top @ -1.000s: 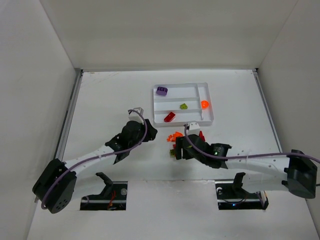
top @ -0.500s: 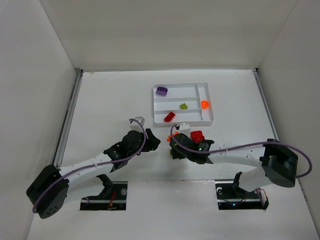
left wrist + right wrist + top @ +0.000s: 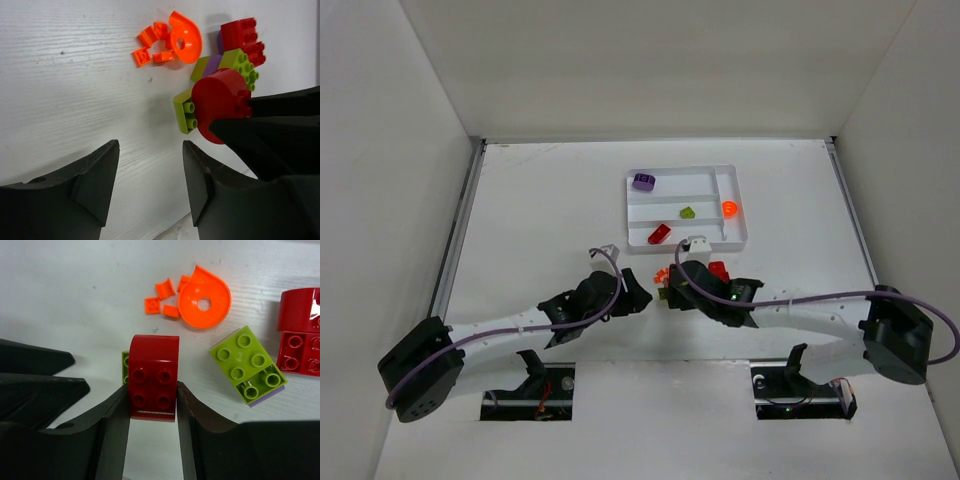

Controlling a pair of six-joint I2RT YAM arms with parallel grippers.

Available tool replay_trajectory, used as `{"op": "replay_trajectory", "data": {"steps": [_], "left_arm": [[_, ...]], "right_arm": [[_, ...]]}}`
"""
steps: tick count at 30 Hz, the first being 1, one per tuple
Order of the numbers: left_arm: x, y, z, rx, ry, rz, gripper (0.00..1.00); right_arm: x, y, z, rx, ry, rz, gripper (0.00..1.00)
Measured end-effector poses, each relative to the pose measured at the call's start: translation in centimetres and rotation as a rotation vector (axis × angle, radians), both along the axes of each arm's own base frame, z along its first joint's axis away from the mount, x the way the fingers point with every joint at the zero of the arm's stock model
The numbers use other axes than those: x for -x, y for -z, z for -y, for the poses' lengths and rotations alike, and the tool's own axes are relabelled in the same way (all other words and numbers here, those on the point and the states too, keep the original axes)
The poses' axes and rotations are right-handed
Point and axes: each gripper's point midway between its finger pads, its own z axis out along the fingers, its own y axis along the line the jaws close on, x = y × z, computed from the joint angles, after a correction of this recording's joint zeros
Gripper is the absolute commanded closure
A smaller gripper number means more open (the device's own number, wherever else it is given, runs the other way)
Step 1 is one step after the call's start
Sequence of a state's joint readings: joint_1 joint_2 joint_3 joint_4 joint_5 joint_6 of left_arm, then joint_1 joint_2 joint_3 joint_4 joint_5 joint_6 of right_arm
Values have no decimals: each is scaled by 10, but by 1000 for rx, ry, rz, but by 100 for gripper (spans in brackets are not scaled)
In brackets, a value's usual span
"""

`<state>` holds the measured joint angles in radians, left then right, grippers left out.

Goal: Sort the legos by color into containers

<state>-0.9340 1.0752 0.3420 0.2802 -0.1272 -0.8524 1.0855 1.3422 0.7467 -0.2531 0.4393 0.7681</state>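
A red brick (image 3: pixel 153 367) was gripped tight between the fingers of the right gripper (image 3: pixel 152 392), with a green brick (image 3: pixel 184 112) just beside it. The left gripper (image 3: pixel 150 162) was held open nearby. The pick-up step seemed to be in hand. Next, the brick likely needed to be lifted and carried to the middle, between both grippers.

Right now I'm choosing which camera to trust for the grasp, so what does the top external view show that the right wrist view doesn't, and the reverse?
Only the top external view shows the white tray, with a purple piece, a lime piece, a red piece and an orange piece in its slots. Only the right wrist view shows the right gripper shut on a red curved brick, and a lime brick with its studs plain. Both show the unsorted pile, with loose orange pieces and red bricks.
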Motion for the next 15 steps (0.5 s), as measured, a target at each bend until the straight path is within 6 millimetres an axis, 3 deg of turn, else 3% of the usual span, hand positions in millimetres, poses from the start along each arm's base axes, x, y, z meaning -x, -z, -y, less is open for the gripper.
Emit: {"op": "replay_trajectory", "data": {"steps": [5, 15], "left_arm": [[-8, -17, 10, 97, -40, 21, 49], [-14, -36, 24, 217, -70, 40, 59]], "right_arm": [[-9, -16, -2, -109, 30, 38, 74], [-12, -19, -12, -241, 19, 22, 74]]}}
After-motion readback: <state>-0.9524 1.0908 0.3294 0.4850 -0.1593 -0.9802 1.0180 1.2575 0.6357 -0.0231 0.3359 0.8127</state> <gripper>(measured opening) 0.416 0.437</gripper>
